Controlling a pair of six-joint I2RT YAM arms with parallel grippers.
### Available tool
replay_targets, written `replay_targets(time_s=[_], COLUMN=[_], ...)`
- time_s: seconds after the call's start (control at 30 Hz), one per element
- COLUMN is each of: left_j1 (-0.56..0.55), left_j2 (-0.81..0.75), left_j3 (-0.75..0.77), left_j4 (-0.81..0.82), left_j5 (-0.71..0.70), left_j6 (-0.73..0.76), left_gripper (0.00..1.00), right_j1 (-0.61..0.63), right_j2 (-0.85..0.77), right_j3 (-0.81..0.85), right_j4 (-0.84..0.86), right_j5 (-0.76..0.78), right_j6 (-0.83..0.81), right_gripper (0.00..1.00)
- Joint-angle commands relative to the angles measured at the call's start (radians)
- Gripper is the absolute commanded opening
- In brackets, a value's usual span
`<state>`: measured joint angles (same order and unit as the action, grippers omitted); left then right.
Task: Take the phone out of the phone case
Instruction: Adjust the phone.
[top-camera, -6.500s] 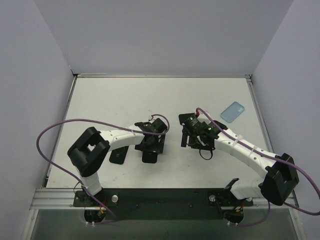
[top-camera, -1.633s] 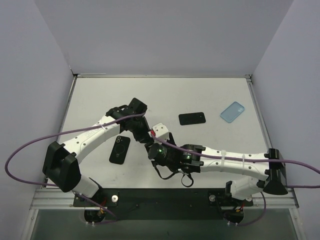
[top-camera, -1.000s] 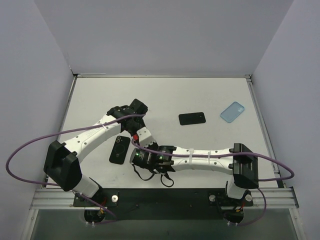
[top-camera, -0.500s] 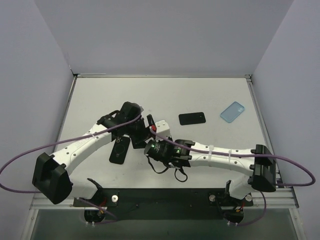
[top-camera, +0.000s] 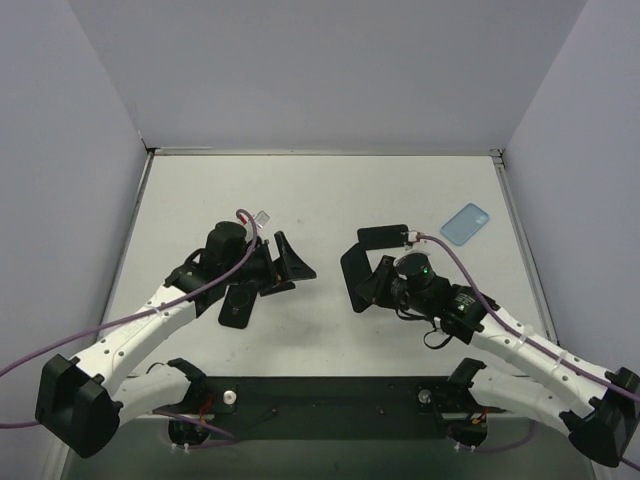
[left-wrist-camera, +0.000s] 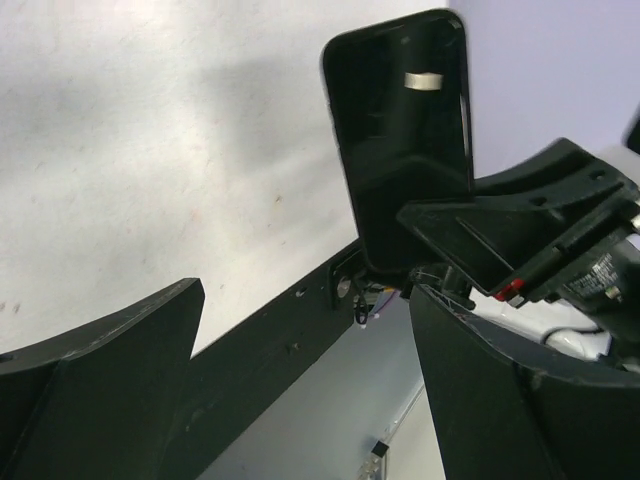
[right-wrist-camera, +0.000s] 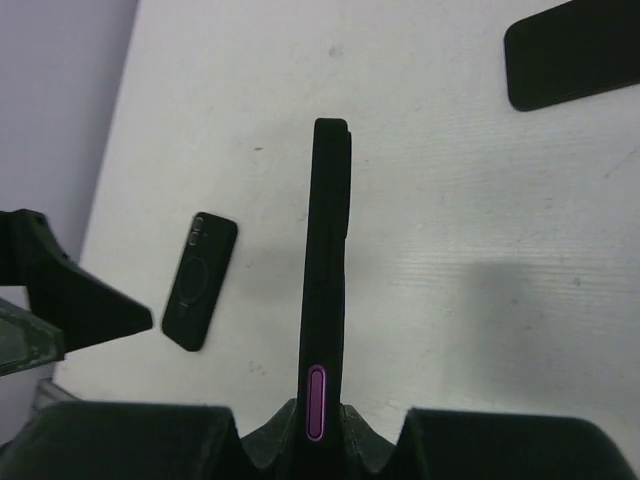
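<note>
a: where's the black phone (top-camera: 352, 272)?
b: up off the table (top-camera: 200, 200), standing on edge in the right gripper (top-camera: 372, 288), which is clamped on one end of it. the right wrist view shows it edge-on, with a purple button on the side just above the fingers.
a: is it in its case?
b: can't tell. the left wrist view shows a glossy dark face inside a dark rim, no more.
a: and the left gripper (top-camera: 287, 274)?
b: spread wide with nothing in it, facing the phone across a gap.
a: what lies on the table?
b: a flat black piece (top-camera: 238, 303) with a ring on its back, close by the left wrist. a second black slab (top-camera: 385, 236) just behind the right wrist. a pale blue case (top-camera: 466, 223) near the right edge.
</note>
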<state>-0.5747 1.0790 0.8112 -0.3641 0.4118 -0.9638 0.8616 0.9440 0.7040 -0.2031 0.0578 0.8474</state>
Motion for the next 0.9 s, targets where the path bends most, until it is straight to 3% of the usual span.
replay_targets(time_s=[0.0, 0.07, 0.27, 0.37, 0.6, 0.8, 0.87], left_j1=[0.038, 0.038, 0.038, 0.038, 0.038, 0.038, 0.038], left_j2=[-0.007, 0.016, 0.071, 0.081, 0.096, 0.110, 0.108], left_j3=[-0.107, -0.170, -0.251, -0.251, -0.279, -0.264, -0.264], left_j4=[0.426, 0.631, 0.897, 0.915, 1.011, 1.008, 1.011], left_j5=[0.192, 0.243, 0.295, 0.298, 0.295, 0.280, 0.268], left_j6=[-0.045, -0.157, -0.289, -0.296, -0.352, -0.355, -0.360], left_gripper=[0.95, 0.95, 0.93, 0.90, 0.67, 0.64, 0.56], right_j1=[-0.094, -0.117, -0.139, -0.138, -0.128, -0.124, -0.121], right_j2=[-0.093, -0.105, -0.088, -0.054, 0.041, 0.121, 0.139], right_j3=[-0.063, -0.083, -0.164, -0.202, -0.251, -0.290, -0.294], right_j4=[0.301, 0.344, 0.573, 0.694, 0.942, 1.154, 1.180], right_j5=[-0.318, -0.399, -0.486, -0.513, -0.556, -0.582, -0.582], right_j6=[0.106, 0.137, 0.277, 0.344, 0.461, 0.570, 0.576], right_gripper=[0.00, 0.00, 0.00, 0.00, 0.00, 0.00, 0.00])
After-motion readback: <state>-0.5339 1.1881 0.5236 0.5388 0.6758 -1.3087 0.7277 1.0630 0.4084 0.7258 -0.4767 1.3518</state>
